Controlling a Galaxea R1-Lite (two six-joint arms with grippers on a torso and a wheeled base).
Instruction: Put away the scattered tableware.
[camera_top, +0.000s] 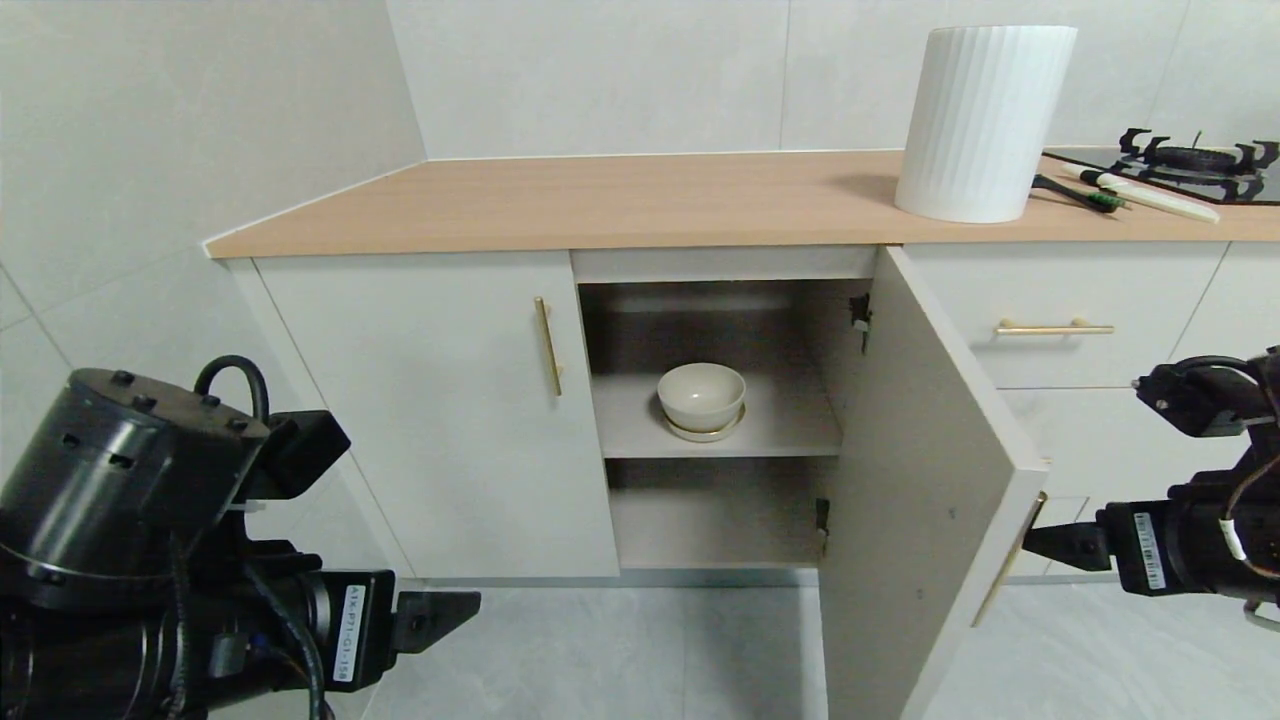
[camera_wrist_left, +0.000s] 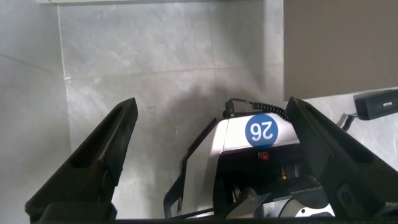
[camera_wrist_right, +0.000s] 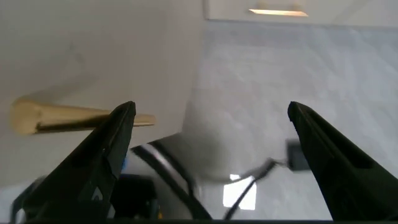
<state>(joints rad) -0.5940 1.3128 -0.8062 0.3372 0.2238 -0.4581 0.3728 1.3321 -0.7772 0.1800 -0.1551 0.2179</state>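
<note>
two grippers, both spread wide and holding nothing. my left gripper hangs over floor tile; my right gripper has the gold handle of the open door just beside one finger. the bowl sits on a small plate, well ahead of both jaws, on the cabinet shelf.

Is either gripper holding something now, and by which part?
Nothing is held: the left gripper and the right gripper are both open and empty.
</note>
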